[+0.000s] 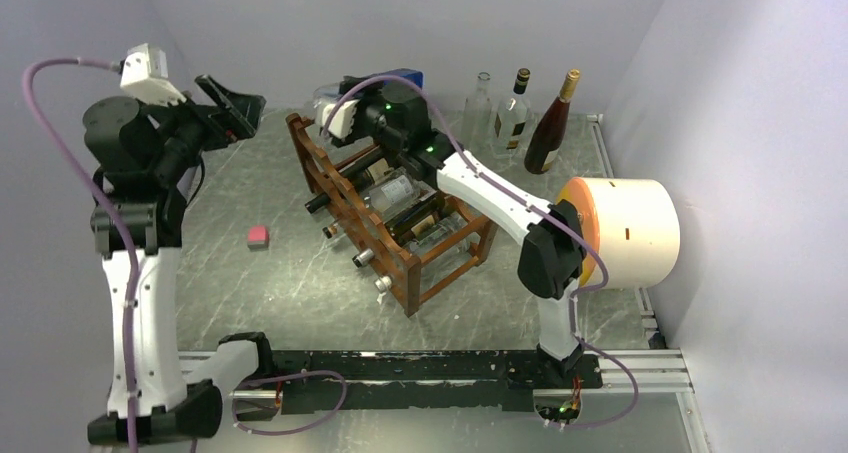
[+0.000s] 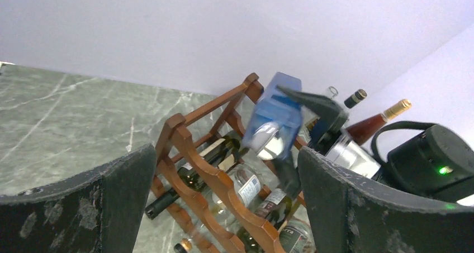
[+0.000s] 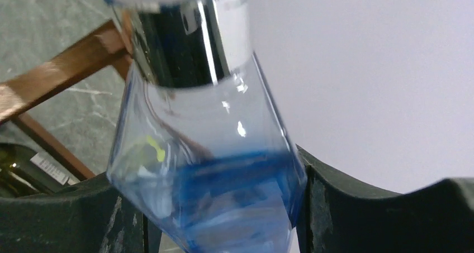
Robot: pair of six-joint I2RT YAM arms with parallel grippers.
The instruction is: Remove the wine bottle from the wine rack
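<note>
Grey marbled table (image 1: pixel 250 283) and pale walls frame the scene. At the table's middle stands the wine rack (image 1: pixel 410 273), a reddish-brown open wooden frame with wavy scalloped rails in tiers, and several dark and clear bottles (image 1: pixel 395 188) lie in its cradles. To the right of the rack sits a large white drum (image 1: pixel 630 231) with an orange face.

The right arm reaches over the rack from the near side. Its right gripper (image 3: pixel 218 214) is clamped on a blue glass bottle (image 2: pixel 274 116) at the rack's far end, above the top rail. That bottle is clear glass tinted blue, with flat-sided shoulders and a shiny silver collar, and it is held tilted. Whether it touches the wood cannot be told.

Well to the left of the rack, the left gripper (image 1: pixel 235 106) hangs raised with its fingers wide apart, holding nothing.

Beyond the rack's right end, three bottles (image 1: pixel 515 108) stand upright by the back wall. A small pink block (image 1: pixel 258 236) lies left of the rack.
</note>
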